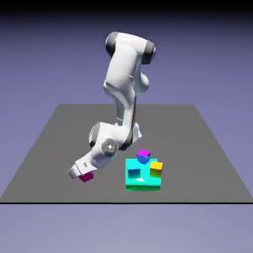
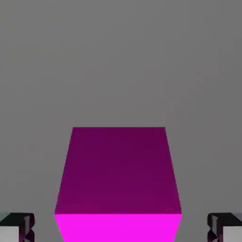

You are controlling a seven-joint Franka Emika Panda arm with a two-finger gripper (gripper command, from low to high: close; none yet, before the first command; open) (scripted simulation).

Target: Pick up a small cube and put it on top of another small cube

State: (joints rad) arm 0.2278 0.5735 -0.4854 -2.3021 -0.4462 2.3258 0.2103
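A small magenta cube [image 1: 87,177] lies on the grey table [image 1: 49,148] toward the exterior view's left front. My gripper [image 1: 84,175] is down at it, tilted, and hides part of it. In the hand view the magenta cube [image 2: 118,179] fills the lower middle, and my gripper [image 2: 120,231] is open, with a grey fingertip [image 2: 16,228] at each bottom corner and a visible gap on either side of the cube. A blue cube with a purple top [image 1: 144,156] and a yellow-orange cube [image 1: 156,168] sit on a cyan block [image 1: 143,184].
The cyan block stands just to the exterior view's right of my gripper, with a small cyan cube shape [image 1: 134,173] on its near part. The table's front edge [image 1: 123,202] runs close below the magenta cube.
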